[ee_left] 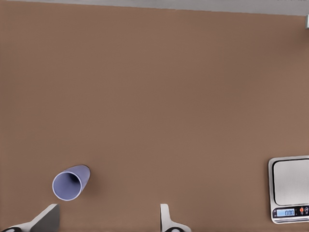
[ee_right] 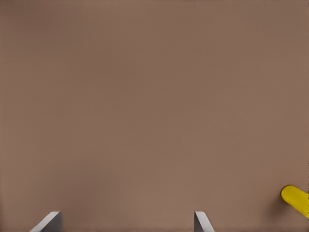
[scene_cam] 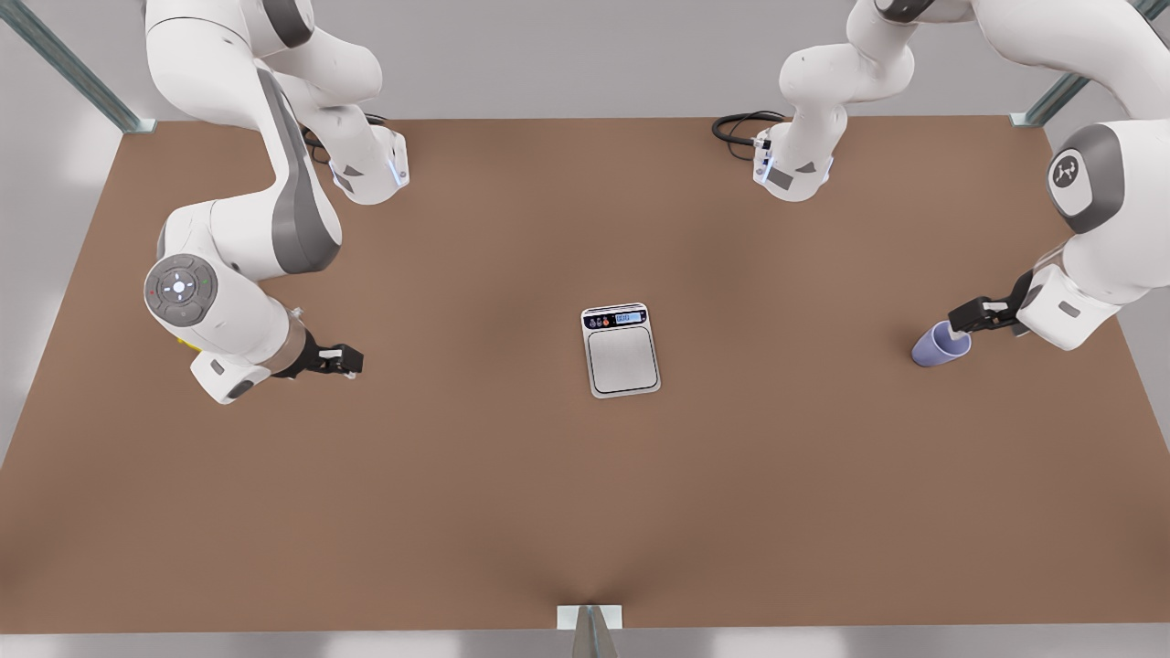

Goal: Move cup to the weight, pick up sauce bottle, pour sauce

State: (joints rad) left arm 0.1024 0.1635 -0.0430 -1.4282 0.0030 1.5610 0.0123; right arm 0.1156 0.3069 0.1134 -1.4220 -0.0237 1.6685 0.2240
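1. Cup (scene_cam: 940, 345) stands on the brown table (scene_cam: 457, 475) at the front view's right, beside the left gripper (scene_cam: 971, 322), fingers spread wide.
2. Weight (scene_cam: 621, 350) sits mid-table.
3. Right gripper (scene_cam: 347, 362), at the front view's left, gapes wide near the sauce bottle (ee_right: 296, 199).

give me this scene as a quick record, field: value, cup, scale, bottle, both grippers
cup: lavender-blue cup on the table at the front view's right, apart from the scale
scale: silver-white weight at table centre, plate bare
bottle: yellow sauce bottle on the table near the right gripper; a yellow sliver shows under that arm in the front view
left gripper: left gripper above the cup, still short of it, fingers open, not closed on it
right gripper: right gripper at the front view's left, open, holding nothing
task state: cup not yet on the weight
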